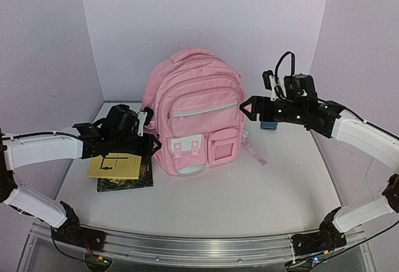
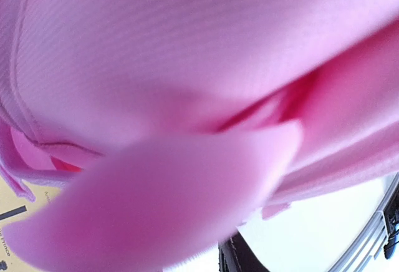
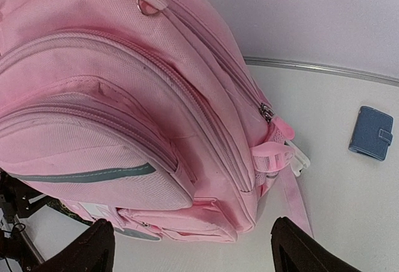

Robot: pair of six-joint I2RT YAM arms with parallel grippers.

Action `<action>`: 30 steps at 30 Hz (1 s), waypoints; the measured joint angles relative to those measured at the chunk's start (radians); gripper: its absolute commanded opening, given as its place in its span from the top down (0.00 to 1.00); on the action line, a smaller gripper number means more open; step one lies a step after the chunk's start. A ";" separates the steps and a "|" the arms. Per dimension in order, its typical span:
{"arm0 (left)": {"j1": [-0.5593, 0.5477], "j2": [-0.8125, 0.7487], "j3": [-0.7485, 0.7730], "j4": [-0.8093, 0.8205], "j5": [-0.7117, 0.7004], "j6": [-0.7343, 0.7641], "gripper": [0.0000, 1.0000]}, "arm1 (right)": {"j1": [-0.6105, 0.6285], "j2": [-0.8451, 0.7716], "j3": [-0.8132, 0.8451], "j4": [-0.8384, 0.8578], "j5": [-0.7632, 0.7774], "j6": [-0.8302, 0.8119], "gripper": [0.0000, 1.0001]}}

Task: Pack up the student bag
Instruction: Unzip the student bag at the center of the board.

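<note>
The student bag is a large light-pink backpack standing upright at the table's middle, front pockets facing me. My left gripper is pressed against the bag's lower left side. In the left wrist view blurred pink fabric fills the frame and hides the jaws; only a dark finger shows at the bottom. My right gripper hovers open and empty just right of the bag's upper side. In the right wrist view the bag lies ahead between the spread fingertips.
A yellow book lies on a dark book at the left, under my left arm. A small blue wallet lies right of the bag, also in the right wrist view. A pink strap trails on the table.
</note>
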 measured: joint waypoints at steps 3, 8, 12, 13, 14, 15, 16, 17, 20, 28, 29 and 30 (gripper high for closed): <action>0.000 -0.001 0.000 0.017 0.012 0.001 0.72 | 0.000 0.000 0.000 0.000 0.000 0.000 0.14; 0.000 -0.001 0.000 0.042 0.021 0.004 0.85 | 0.000 -0.005 -0.002 0.000 0.000 0.000 0.14; 0.000 -0.001 0.000 0.053 0.025 0.010 0.94 | 0.000 -0.010 -0.004 0.000 0.002 0.000 0.14; 0.000 -0.001 0.000 0.055 0.027 0.011 0.97 | 0.000 -0.012 -0.004 0.000 0.004 0.000 0.14; 0.000 -0.001 0.000 0.055 0.027 0.012 0.99 | 0.000 -0.014 -0.006 0.001 0.004 0.000 0.14; 0.000 -0.001 0.000 0.055 0.028 0.013 1.00 | 0.000 -0.017 -0.008 0.001 0.004 0.000 0.14; 0.000 -0.002 0.000 0.054 0.029 0.012 1.00 | 0.000 -0.019 -0.009 0.001 0.005 0.000 0.14; 0.000 -0.003 0.000 0.053 0.031 0.014 1.00 | 0.000 -0.020 -0.009 0.002 0.006 0.000 0.14; 0.000 -0.015 0.000 0.048 0.039 0.014 1.00 | 0.000 -0.022 -0.011 0.003 0.008 0.000 0.14; 0.000 -0.060 0.020 -0.031 0.122 -0.003 1.00 | 0.000 -0.023 -0.028 0.006 0.018 -0.006 0.15; 0.000 -0.060 0.032 -0.045 0.131 -0.005 1.00 | 0.000 -0.023 -0.029 0.005 0.019 -0.007 0.15; 0.000 -0.060 0.045 -0.059 0.140 -0.008 1.00 | 0.000 -0.023 -0.029 0.005 0.019 -0.008 0.15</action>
